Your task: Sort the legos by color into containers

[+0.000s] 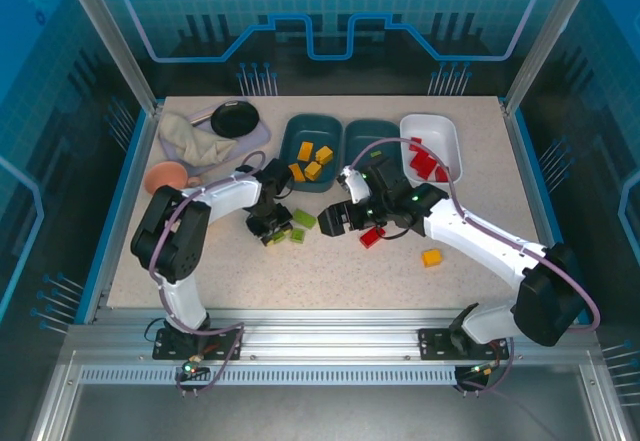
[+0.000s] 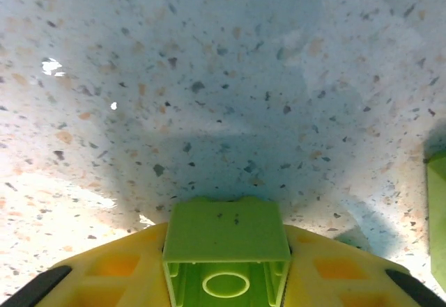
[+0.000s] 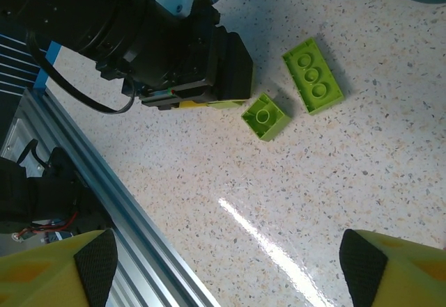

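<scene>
The left end effector (image 2: 226,282) grips a green lego (image 2: 224,232) near-left of the middle tray (image 1: 372,126), and the open right end effector (image 3: 228,260), closer to that tray, may bump it and knock the lego loose.

Speckled table (image 1: 300,283) — blue panels (image 1: 330,6), perhaps glass.
</scene>
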You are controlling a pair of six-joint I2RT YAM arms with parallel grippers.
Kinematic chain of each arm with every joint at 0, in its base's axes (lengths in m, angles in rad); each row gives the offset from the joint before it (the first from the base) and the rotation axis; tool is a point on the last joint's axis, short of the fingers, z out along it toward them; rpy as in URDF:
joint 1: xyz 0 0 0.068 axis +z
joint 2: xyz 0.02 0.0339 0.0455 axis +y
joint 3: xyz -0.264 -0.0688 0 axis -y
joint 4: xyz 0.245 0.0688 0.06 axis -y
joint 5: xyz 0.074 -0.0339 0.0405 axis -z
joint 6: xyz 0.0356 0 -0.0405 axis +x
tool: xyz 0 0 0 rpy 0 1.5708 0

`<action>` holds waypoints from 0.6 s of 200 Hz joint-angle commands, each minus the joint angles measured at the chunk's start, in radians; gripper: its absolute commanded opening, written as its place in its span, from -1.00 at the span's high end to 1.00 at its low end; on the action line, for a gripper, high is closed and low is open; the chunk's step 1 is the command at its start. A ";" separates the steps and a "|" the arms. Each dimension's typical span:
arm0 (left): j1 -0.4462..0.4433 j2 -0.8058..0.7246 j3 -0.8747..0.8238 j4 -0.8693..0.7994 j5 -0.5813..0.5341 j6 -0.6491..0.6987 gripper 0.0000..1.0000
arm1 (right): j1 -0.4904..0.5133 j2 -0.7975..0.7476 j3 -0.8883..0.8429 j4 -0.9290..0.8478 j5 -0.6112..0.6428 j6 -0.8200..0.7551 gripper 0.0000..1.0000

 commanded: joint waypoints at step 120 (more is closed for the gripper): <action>-0.200 0.291 0.886 -0.189 -0.043 0.215 0.36 | -0.440 -0.212 -0.009 0.070 0.169 0.225 -0.69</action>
